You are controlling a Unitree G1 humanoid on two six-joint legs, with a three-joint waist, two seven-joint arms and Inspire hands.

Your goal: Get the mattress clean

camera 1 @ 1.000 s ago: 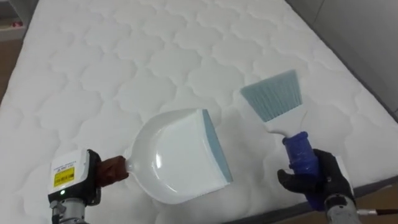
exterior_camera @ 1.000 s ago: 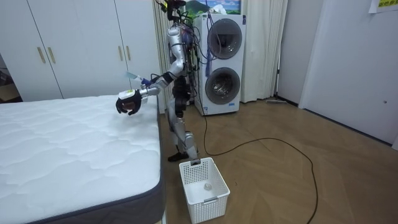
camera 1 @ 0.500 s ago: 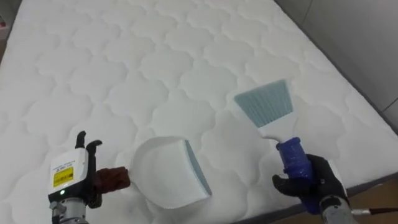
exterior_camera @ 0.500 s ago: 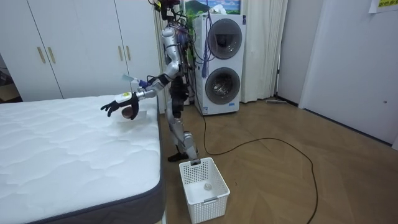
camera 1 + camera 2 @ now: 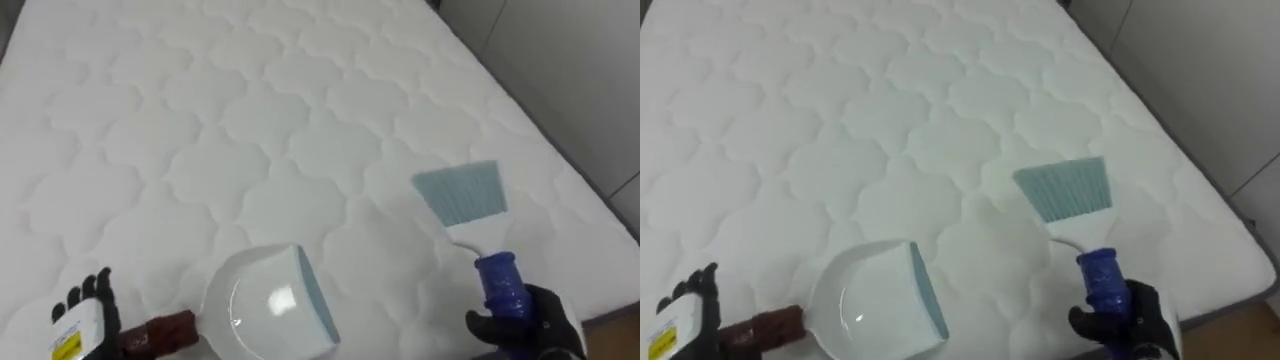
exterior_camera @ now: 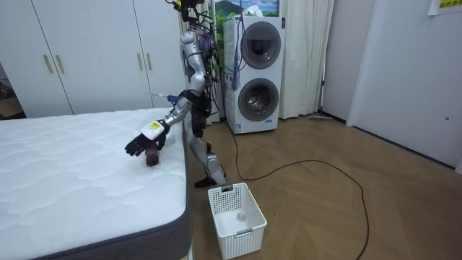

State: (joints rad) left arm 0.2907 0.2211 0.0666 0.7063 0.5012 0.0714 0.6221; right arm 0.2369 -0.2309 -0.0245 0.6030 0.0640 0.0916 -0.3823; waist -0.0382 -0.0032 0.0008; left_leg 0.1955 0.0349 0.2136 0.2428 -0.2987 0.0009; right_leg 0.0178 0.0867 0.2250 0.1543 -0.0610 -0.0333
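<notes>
A white dustpan [image 5: 262,318] with a blue-grey lip lies on the white quilted mattress [image 5: 250,100], its brown handle [image 5: 160,330] pointing left. My left hand [image 5: 85,300] is open just left of that handle, fingers straight, not gripping it. In the room view the left hand [image 6: 141,144] hovers over the mattress near its edge. My right hand [image 5: 530,322] is shut on the blue handle [image 5: 500,283] of a small brush, whose pale blue bristles [image 5: 462,192] are held above the mattress to the right of the dustpan.
I stand bent forward at the bed's side toward the room view's right. The mattress edge [image 5: 560,160] runs along the right. A white basket [image 6: 237,219] sits on the wooden floor by the bed. A stacked washer and dryer [image 6: 256,65] stand behind me.
My left hand has opened and let go of the dustpan's handle; the dustpan now lies lower on the mattress. I have leaned further over the bed. The brush stays in my right hand.
</notes>
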